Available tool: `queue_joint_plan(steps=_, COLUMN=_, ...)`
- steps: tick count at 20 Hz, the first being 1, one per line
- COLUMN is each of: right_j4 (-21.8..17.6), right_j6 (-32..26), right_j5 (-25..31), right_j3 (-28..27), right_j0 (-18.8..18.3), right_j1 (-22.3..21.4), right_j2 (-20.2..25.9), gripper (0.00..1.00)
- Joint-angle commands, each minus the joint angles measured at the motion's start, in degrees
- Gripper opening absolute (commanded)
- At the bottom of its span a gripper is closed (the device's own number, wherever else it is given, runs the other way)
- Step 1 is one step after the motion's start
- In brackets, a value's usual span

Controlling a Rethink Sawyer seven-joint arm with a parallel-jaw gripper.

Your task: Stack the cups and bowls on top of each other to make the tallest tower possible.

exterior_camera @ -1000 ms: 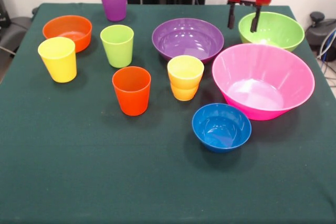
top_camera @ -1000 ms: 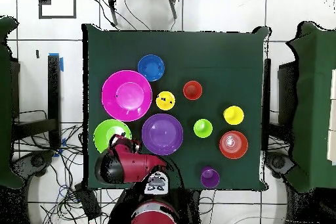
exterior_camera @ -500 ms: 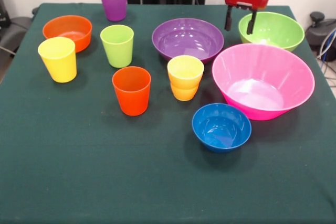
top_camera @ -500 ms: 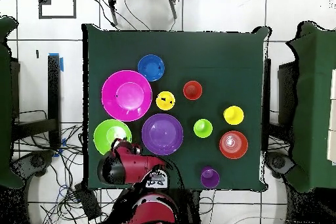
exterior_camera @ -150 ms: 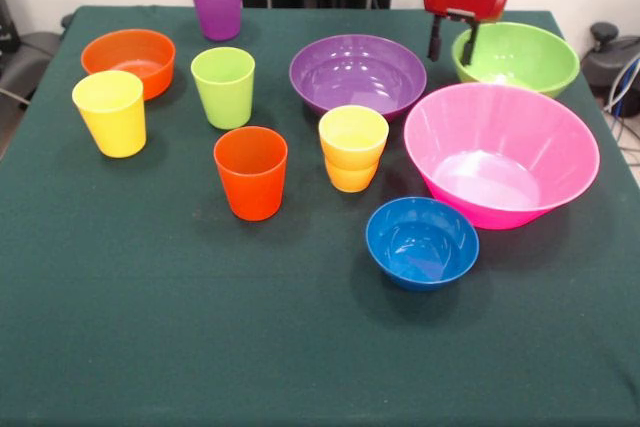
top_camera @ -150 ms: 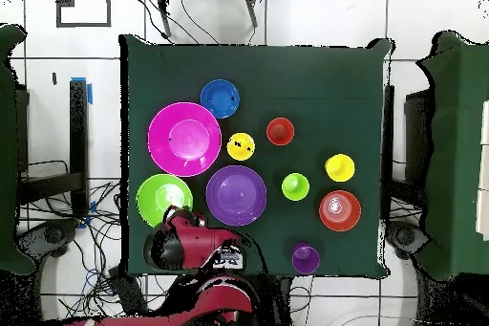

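Since a second ago the pincer [exterior_camera @ -150 ms: 452, 43] has shifted from above the lime green bowl [exterior_camera @ -150 ms: 516, 57] toward its edge nearest the purple bowl [exterior_camera @ -150 ms: 357, 74]; its fingers hang apart, holding nothing.

Nearest on the desk [exterior_camera @ -150 ms: 150, 327] sits the blue bowl [exterior_camera @ -150 ms: 421, 242], empty. Behind it come the orange-red cup [exterior_camera @ -150 ms: 250, 172], the big pink bowl [exterior_camera @ -150 ms: 500, 152], and a yellow cup nested in a yellow-orange cup [exterior_camera @ -150 ms: 352, 148]. Farther back stand another yellow cup [exterior_camera @ -150 ms: 110, 112], the lime green cup [exterior_camera @ -150 ms: 223, 86] and the orange bowl [exterior_camera @ -150 ms: 129, 58]; farthest, the purple cup [exterior_camera @ -150 ms: 216, 2]. Five bowls, six cups.
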Motion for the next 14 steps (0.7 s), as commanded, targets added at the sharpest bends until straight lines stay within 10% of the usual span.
queue_joint_plan(steps=1, right_j4=-2.7, right_j6=5.3, right_j5=0.4, right_j3=-1.5, right_j0=-0.8, right_j1=2.5, right_j2=5.2, gripper=0.0)
queue_joint_plan(steps=14, right_j4=-4.0, right_j6=4.1, right_j5=1.9, right_j3=-2.7, right_j0=-2.5, right_j1=1.4, right_j2=4.1, gripper=0.0)
